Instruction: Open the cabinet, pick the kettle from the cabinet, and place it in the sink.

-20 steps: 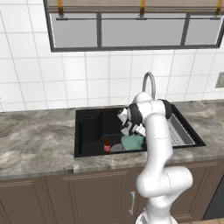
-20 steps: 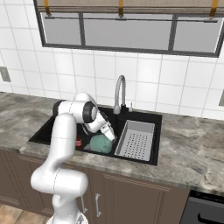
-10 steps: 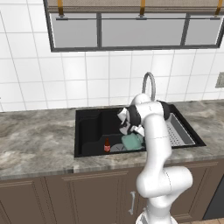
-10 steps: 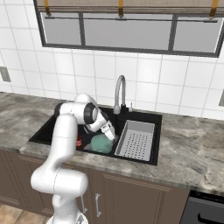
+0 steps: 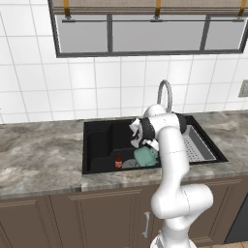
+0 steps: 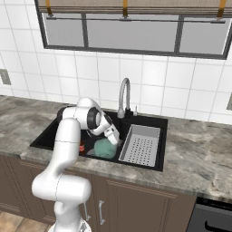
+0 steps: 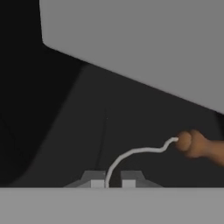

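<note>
One teal kettle [image 5: 146, 156] lies in the black sink [image 5: 99, 140], in the basin's front part toward its right side, just left of the grey perforated drainer insert [image 5: 196, 145]. In the right base view the kettle [image 6: 105, 148] sits between the arm's wrist and the drainer insert [image 6: 141, 146].

Claw [image 7: 113, 183] is low over the kettle, reaching down into the basin. Jaws narrow, nearly together; in the hand view the thin wire of the kettle handle [image 7: 135, 153] rises from between the fingertips [image 7: 97, 183] and curves off to its brown top [image 7: 194, 144]. Whether the pads press the wire cannot be told.

Small red bottle [image 5: 118, 161] stands upright in the basin near the front wall, just left of the kettle. Curved silver faucet [image 5: 165, 92] at the back edge of the sink. Grey marbled bench [image 5: 38, 155] on both sides.
</note>
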